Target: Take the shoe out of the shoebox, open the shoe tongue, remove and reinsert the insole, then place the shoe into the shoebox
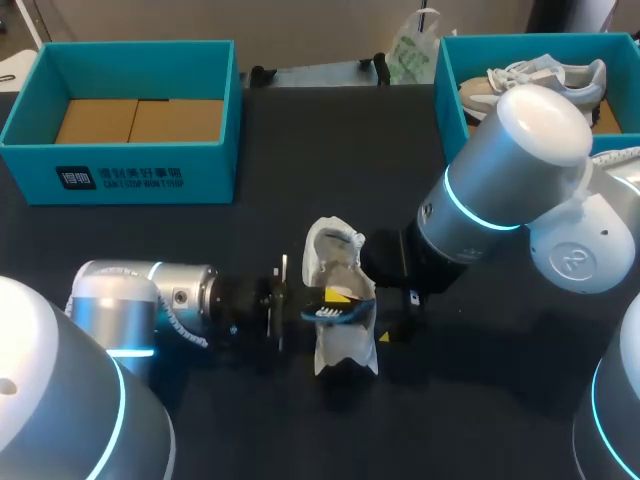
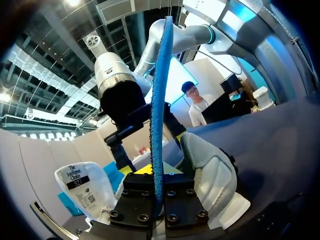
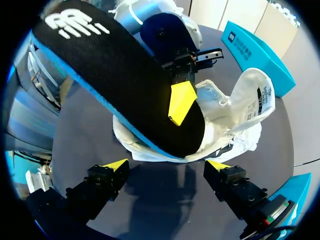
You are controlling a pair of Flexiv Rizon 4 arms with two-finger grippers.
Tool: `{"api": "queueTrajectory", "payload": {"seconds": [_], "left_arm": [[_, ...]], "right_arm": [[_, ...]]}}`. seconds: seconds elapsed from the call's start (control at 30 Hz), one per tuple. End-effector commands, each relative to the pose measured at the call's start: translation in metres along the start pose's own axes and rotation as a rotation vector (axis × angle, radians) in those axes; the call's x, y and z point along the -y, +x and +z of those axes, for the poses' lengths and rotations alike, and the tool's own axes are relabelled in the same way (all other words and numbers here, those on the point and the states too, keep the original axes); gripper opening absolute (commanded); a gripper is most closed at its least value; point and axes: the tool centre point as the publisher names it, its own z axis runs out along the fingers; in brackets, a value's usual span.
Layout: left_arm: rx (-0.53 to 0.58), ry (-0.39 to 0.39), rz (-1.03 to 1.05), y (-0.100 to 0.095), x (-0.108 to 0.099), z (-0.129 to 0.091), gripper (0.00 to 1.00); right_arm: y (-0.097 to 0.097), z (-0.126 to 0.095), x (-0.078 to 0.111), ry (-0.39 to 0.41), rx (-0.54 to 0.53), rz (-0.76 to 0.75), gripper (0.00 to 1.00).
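Shoebox [image 1: 120, 175] at 10 o'clock on the table [image 1: 480, 400]. Shoe [image 1: 340, 355] lies mid-table, a touch toward 6, with its tongue [image 3: 252, 95] flapped open. Insole [image 3: 125, 85] is mostly out, one end down at the shoe mouth. Left gripper [image 3: 181, 101] is clenched on the insole. Right gripper [image 3: 167, 166] is released, holding nothing, at the shoe's 3 o'clock. Reads as the insole step; can't tell if it's coming out or going in. Next move probably needs the right to pin the shoe while the left feeds the insole in flat.

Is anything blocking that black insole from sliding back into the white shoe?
Nothing visible does. The black, blue-edged insole, held by the left gripper, points into the white fabric shoe, whose tongue is folded back.
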Motion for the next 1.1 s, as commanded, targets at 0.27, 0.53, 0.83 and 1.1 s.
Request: {"api": "queueTrajectory", "payload": {"seconds": [0.27,0.53,0.83,1.1], "left_arm": [[-0.003,-0.006,0.009,0.0,0.003,0.002,0.0],[0.002,0.008,0.012,0.001,0.009,0.003,0.25],[-0.004,0.02,0.026,0.001,0.016,0.006,0.22],[-0.014,0.016,0.046,0.0,0.023,0.006,0.28]], "right_arm": [[0.001,0.001,0.0,-0.001,0.002,0.0,1.0],[0.001,0.001,0.0,-0.001,0.002,0.0,1.0],[0.001,0.001,0.0,-0.001,0.002,0.0,1.0],[0.001,0.001,0.0,-0.001,0.002,0.0,1.0]]}}
